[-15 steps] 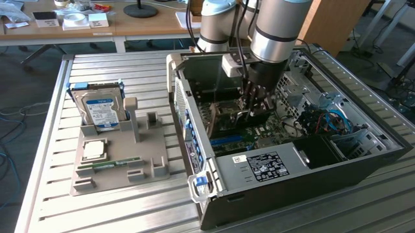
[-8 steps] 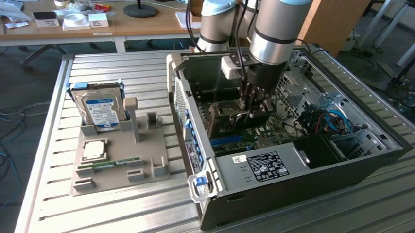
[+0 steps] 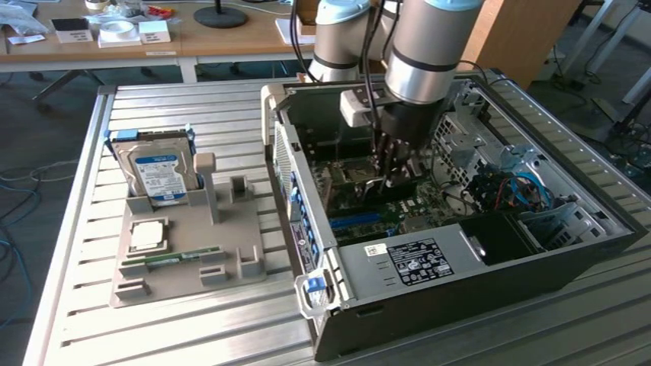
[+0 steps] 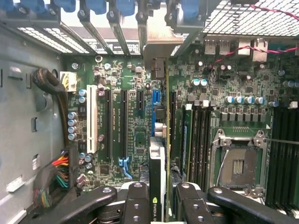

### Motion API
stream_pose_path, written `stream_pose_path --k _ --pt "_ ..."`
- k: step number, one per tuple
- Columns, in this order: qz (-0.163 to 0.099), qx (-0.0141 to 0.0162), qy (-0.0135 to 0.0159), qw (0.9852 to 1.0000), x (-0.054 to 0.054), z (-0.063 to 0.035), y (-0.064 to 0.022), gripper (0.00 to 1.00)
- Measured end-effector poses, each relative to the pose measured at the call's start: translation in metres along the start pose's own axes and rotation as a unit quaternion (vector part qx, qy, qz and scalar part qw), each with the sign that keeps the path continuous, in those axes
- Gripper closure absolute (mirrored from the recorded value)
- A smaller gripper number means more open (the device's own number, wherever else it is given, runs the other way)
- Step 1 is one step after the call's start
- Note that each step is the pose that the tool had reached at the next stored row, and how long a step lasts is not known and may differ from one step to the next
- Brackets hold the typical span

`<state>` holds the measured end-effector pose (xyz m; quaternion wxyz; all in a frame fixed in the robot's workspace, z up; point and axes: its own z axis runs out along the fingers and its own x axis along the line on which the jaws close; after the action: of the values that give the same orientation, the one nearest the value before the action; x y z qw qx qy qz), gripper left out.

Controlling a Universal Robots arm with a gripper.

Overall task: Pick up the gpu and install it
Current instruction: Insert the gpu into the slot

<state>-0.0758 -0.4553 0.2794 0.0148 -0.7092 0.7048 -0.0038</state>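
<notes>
Inside the computer case (image 3: 569,252), the claw (image 4: 161,198) clamps the gpu (image 4: 157,177) edge-on, long axis along the motherboard (image 4: 135,121) slots.

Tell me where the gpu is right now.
The gpu sits edge-on between the fingers, held inside the open computer case on the exterior view's right, just above the motherboard and its expansion slots.

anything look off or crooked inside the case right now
Nothing stands out. The gripper holds the gpu edge-on over the motherboard, running parallel to the expansion slots rather than skewed. The cpu socket is empty, and the hard drive stands upright in its holder outside the computer case.
</notes>
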Motion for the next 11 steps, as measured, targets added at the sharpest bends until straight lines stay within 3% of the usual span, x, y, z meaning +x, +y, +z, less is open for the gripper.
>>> stream_pose_path --k 11 --pt "0.0 -0.0001 0.0001 1.0 0.0011 0.0039 0.0066 0.73"
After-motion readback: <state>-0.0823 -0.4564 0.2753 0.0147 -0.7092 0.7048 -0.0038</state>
